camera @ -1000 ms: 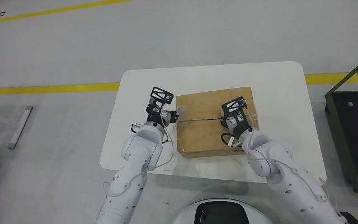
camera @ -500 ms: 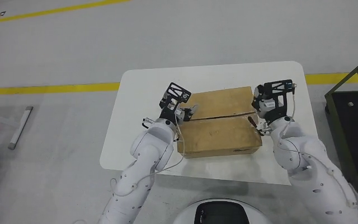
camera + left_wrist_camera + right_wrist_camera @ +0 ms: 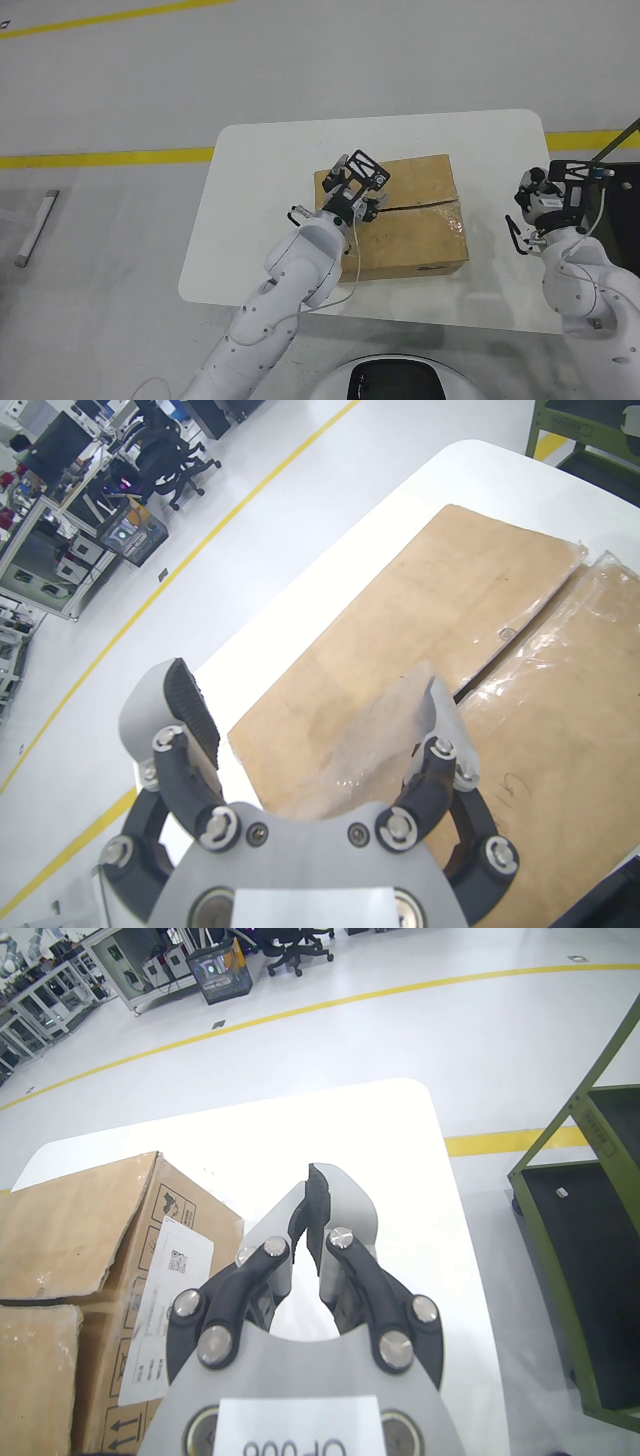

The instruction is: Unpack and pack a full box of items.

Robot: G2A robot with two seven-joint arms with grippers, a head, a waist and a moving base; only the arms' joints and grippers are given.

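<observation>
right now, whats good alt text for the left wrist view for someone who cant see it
The left claw hangs open over the closed top flaps of a brown cardboard box, a crumpled scrap of clear tape clinging to one finger. The box sits on a white rounded table.

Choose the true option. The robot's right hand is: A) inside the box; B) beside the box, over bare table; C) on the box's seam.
B: the right hand, shut, hangs over the white table, clear of the cardboard box.
</observation>
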